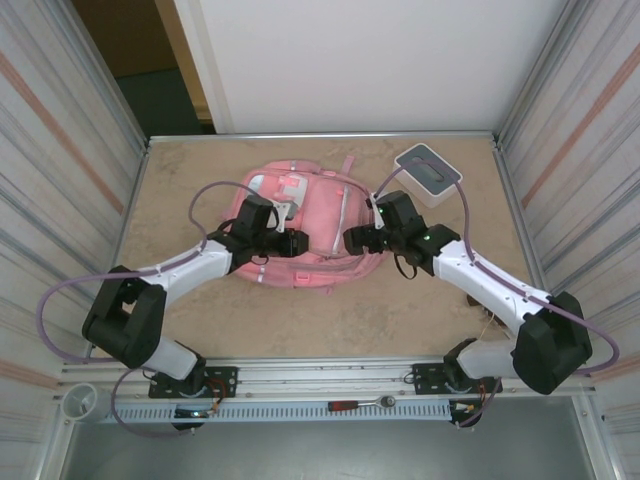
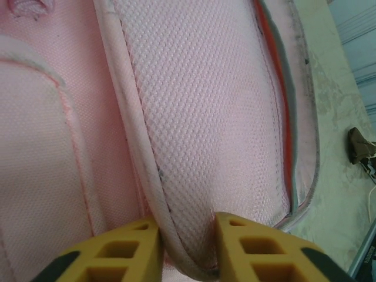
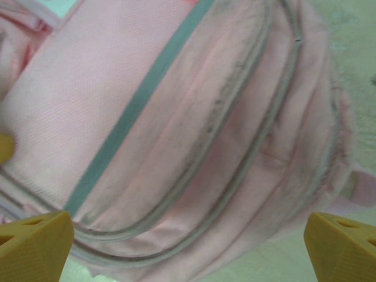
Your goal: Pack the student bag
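Bag: pink, soft, lying flat on the table, mid-width and towards the back. It is the biggest thing there. Straps trail off its far end.

Box: white and grey, at the back right, just off the bag's far right corner. Whether they touch, cannot tell.

Left gripper: down on the bag's left half, arm reaching in from the near left. From its wrist camera the gripper has its two yellow fingers drawn close together, with a raised piped seam of the bag in the gap. The fingers are still closing and do not pinch the seam yet. Beyond it lies a woven pink panel, and an orange strip runs inside the bag's grey edge on the right. Bare table lies past that edge.

Right gripper: at the bag's right half, arm coming in from the near right, facing the left gripper across the middle of the bag. From its wrist camera the gripper stands spread wide, one yellow finger in each lower corner. The bag lies between and beyond them, and neither finger presses on fabric. It holds nothing. That view also shows a grey-green stripe crossing the panel and two smudged grey piping lines curving round a pocket.

The grippers are near each other, not touching.

A red-handled tool lies on the front rail between the arm bases.
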